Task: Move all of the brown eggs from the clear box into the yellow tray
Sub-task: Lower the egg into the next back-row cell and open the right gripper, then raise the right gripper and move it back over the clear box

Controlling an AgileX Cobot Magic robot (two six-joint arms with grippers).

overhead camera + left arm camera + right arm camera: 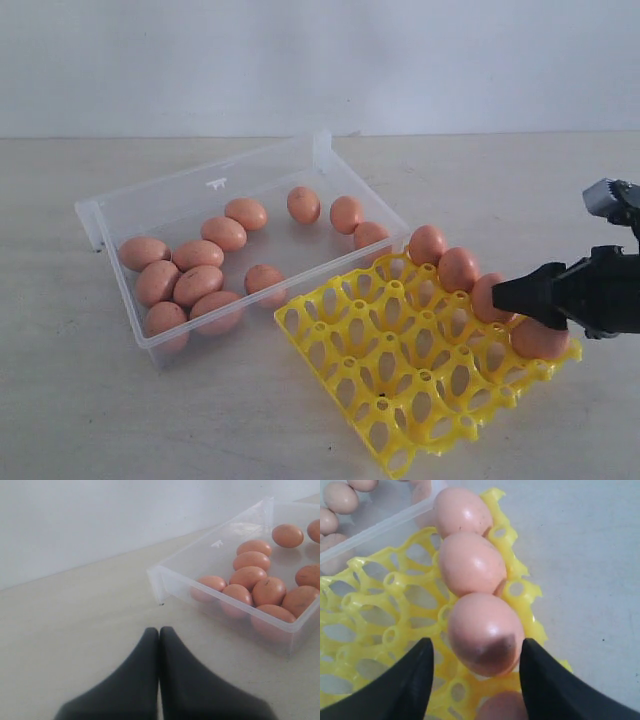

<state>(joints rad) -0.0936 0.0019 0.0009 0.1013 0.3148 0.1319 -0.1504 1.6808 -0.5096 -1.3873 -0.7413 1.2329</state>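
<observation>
Brown eggs (198,285): abt a dozen lie loose in the clear box (180,195) on the left of the exterior view. Four more sit in a row along the far-right edge of the yellow tray (383,405), which lies on the worktop (200,420) w/ one corner just beside the box's near wall. The third egg (485,630) of that row is seated in its cup btwn the fingers of my right gripper (476,641). Jaws are wide and straddle it, w/ a clear gap on one side; on the other side I can't tell if the finger touches. The fourth egg (540,345) is half hidden behind the gripper in the exterior view & cut off at the frame edge in the right wrist view. The right arm comes in low from the right, roughly level, fingers pointing toward the box; most of it is out of frame. The left gripper (159,630) is closed, fingers pressed together, over bare worktop near the box's corner; I can't find it in the exterior view.
</observation>
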